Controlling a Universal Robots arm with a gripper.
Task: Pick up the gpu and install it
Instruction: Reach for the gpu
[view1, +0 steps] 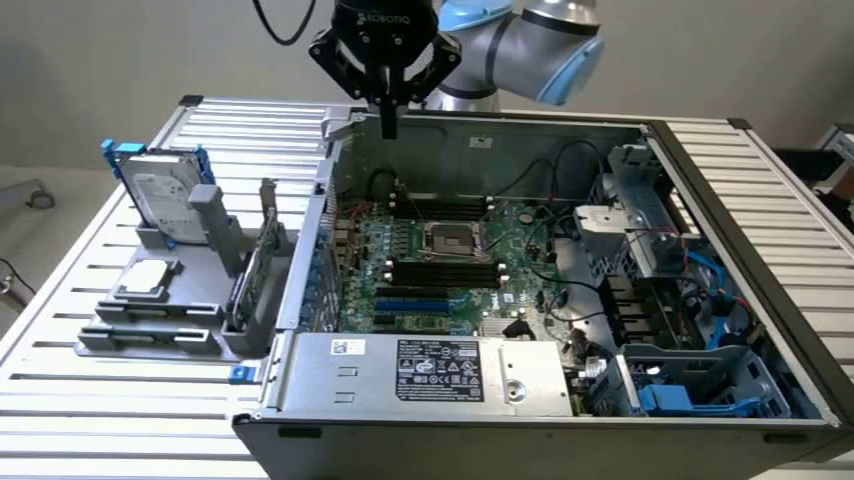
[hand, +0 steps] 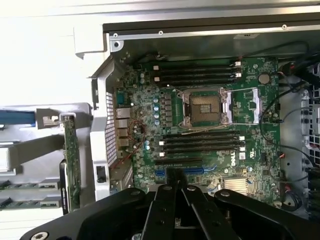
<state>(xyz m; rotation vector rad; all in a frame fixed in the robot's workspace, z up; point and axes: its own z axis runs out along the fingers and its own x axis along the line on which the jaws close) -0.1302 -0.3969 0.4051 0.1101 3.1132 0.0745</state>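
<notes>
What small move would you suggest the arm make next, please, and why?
Probably shift toward the exterior view's left, over the grey holder. The gripper is shut and empty above the far edge of the open case, while the gpu stands on edge in that holder, outside the case, untouched.

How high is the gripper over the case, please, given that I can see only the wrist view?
Observer: The gripper hangs above the case, near its far wall, shut and empty.
Operator: What stands beside the gpu in the rack?
Observer: A hard drive in a blue frame, upright.
Operator: Anything else there?
Observer: A small square silver part, lying flat.
</notes>
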